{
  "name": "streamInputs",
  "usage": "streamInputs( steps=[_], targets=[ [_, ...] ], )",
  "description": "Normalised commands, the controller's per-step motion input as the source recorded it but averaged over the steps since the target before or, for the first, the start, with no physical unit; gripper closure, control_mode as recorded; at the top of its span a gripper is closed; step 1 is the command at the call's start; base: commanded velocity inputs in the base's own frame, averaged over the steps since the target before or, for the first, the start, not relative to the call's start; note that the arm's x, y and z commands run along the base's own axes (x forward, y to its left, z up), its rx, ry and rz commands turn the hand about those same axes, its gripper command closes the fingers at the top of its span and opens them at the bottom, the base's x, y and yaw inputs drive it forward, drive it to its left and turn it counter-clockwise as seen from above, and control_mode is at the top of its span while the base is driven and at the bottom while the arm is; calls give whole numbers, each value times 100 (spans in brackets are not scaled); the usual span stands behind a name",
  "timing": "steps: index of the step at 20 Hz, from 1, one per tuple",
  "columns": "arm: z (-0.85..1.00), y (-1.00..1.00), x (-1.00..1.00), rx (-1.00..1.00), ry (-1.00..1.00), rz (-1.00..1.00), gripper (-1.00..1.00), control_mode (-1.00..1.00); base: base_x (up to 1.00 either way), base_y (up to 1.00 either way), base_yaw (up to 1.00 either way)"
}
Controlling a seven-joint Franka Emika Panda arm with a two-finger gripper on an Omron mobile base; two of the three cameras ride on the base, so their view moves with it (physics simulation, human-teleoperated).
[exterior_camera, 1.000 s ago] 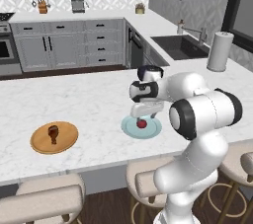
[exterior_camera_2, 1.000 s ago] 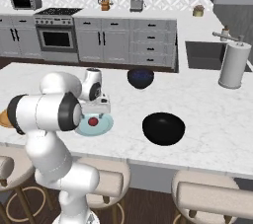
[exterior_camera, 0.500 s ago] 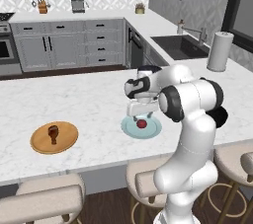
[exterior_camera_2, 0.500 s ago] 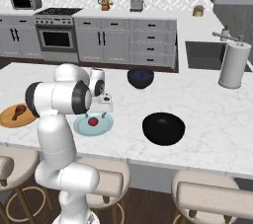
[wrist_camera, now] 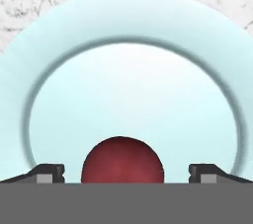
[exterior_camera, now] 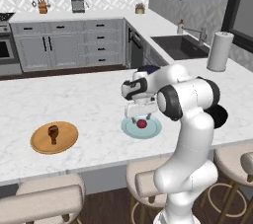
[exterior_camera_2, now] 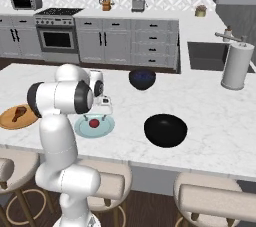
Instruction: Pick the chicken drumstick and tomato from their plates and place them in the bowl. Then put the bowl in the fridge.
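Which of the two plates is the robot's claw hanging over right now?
The pale blue-green plate holding the tomato; the open gripper is right above it. The wooden plate with the drumstick sits off to the side.

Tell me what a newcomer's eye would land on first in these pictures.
The white arm bends over the marble island, its open gripper poised just above the small glossy red tomato in the middle of the pale blue-green rimmed plate. To the arm's left, the small brown chicken drumstick lies on the tan wooden plate. To its right, the deep black bowl sits on the counter.
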Motion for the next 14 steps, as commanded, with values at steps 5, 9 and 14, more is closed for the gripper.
streamInputs(
  steps=[5,9,14],
  targets=[
    [-13,0,-10,-5,0,-3,-100,-100,0,0,0],
    [-7,0,-1,-2,0,-1,-100,-100,0,0,0],
    [-8,0,-7,0,0,-2,-100,-100,0,0,0]
  ],
)
